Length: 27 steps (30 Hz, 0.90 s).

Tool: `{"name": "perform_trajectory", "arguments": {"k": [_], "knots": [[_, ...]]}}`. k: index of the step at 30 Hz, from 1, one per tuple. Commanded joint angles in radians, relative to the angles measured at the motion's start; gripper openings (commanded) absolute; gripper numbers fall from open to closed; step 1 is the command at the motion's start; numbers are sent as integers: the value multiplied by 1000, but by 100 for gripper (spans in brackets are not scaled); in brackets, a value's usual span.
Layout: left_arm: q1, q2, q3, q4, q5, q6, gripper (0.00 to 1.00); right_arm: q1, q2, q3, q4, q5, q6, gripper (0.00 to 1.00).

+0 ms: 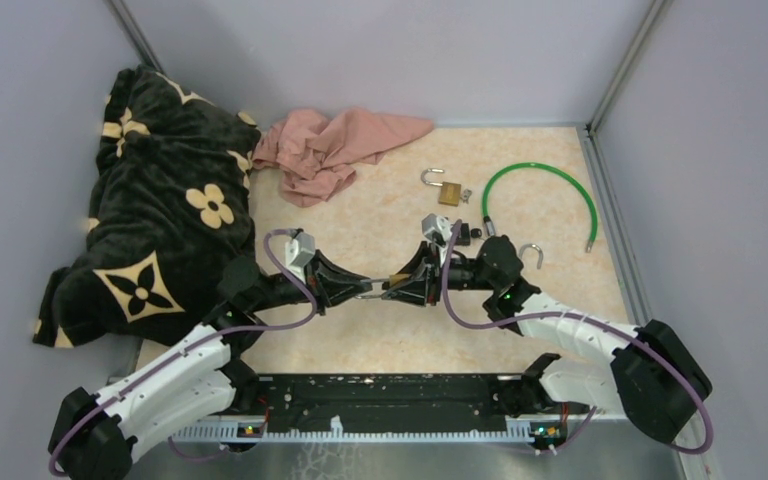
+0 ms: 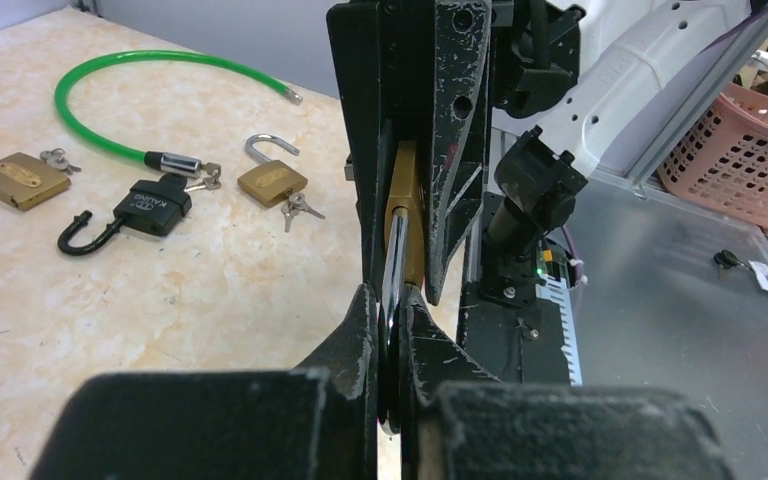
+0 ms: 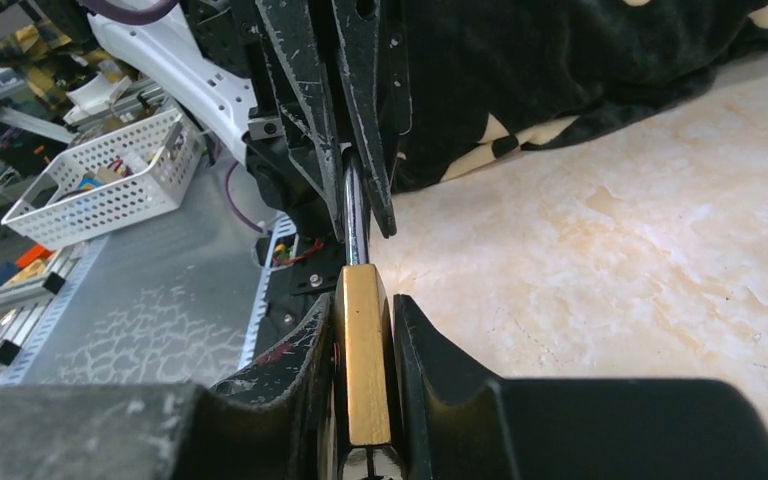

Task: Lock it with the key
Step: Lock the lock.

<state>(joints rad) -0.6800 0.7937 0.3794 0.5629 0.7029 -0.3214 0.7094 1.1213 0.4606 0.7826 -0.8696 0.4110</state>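
Pinching the brass padlock (image 3: 363,370) between them, right claw (image 3: 363,305) grips its body, left claw (image 2: 388,292) its shackle (image 2: 396,250).

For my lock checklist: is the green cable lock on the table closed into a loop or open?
Open: the green cable lock has its two ends lying apart.

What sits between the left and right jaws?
One brass padlock: right gripper clamps the body, left gripper the shackle. Both wrist views show it.

Four padlocks (image 2: 272,183), one green cable (image 2: 175,56), one cloth (image 1: 330,150), one blanket (image 1: 160,200).
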Motion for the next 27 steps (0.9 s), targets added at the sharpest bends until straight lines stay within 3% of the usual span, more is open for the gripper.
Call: {"name": "perform_trajectory", "arguments": {"k": [1,18,22,25,26,27], "knots": [[-98,54,49,80,-33,-40,0,65,0,142,51,198,15,0],[-263,157,101,199,-112,-32,0,79,22,221,1,241,-17,0],[-246,133,103,148,-111,16,0,79,-38,231,-131,210,-94,0],[-159,86,83,50,-100,15,0,71,-105,252,-349,197,-200,0],[-105,69,75,21,-95,8,0,64,-129,256,-413,200,-235,7],[-66,53,67,-2,-92,2,0,55,-149,257,-470,195,-261,23]]}}
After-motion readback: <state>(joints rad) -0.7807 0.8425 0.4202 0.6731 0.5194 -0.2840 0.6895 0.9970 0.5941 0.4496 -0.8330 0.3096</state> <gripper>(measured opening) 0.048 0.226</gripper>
